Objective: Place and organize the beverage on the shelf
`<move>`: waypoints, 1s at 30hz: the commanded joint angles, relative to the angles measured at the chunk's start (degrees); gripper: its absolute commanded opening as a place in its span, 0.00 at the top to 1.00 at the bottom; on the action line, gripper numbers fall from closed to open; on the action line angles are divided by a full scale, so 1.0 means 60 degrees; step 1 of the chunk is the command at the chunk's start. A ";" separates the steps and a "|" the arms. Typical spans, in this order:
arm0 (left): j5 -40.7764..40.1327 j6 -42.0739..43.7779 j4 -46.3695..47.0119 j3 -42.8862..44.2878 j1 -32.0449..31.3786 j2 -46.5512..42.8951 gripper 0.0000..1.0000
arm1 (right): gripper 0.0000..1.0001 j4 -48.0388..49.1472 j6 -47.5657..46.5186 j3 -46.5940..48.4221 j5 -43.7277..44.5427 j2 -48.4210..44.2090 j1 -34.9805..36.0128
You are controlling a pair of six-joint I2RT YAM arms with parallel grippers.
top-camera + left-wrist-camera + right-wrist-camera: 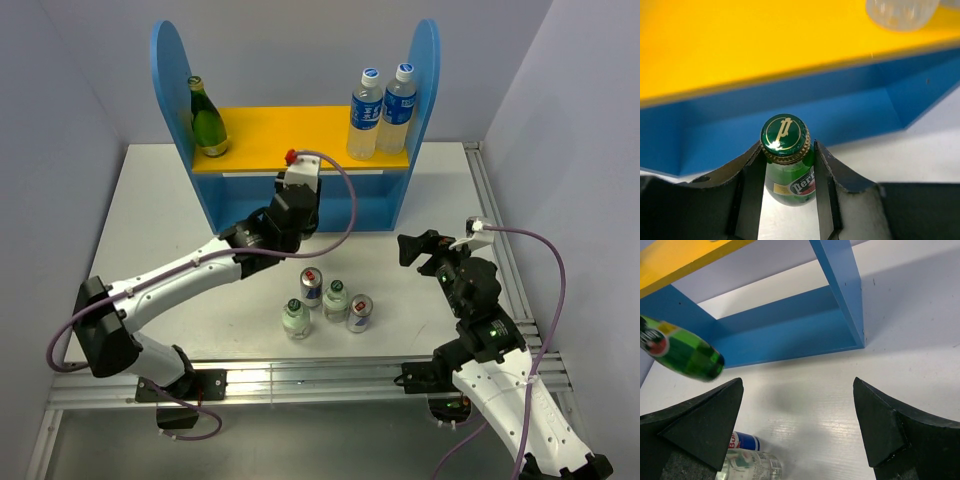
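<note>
My left gripper (299, 192) is shut on the neck of a dark green glass bottle (788, 172), just under its green and gold cap, in front of the blue shelf (424, 90). In the right wrist view that bottle (687, 356) hangs above the table before the lower level. A second green bottle (208, 120) stands at the left of the yellow upper board (285, 130). Two cans (311, 287) (359, 313) and two short clear bottles (335, 299) (295, 318) stand clustered on the table. My right gripper (425, 250) is open and empty, right of the cluster.
Two taller clear bottles with blue caps (366, 115) (398, 108) stand at the right end of the yellow board. In the right wrist view a can (742, 441) and a clear bottle (750, 465) show beside my left finger. The shelf's lower level (790, 335) holds nothing visible.
</note>
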 commanded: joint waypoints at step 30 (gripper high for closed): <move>0.0041 0.2255 -0.0757 0.6148 0.1694 0.0167 1.00 | 0.03 0.0355 0.0073 -0.0195 0.0113 -0.0197 0.0064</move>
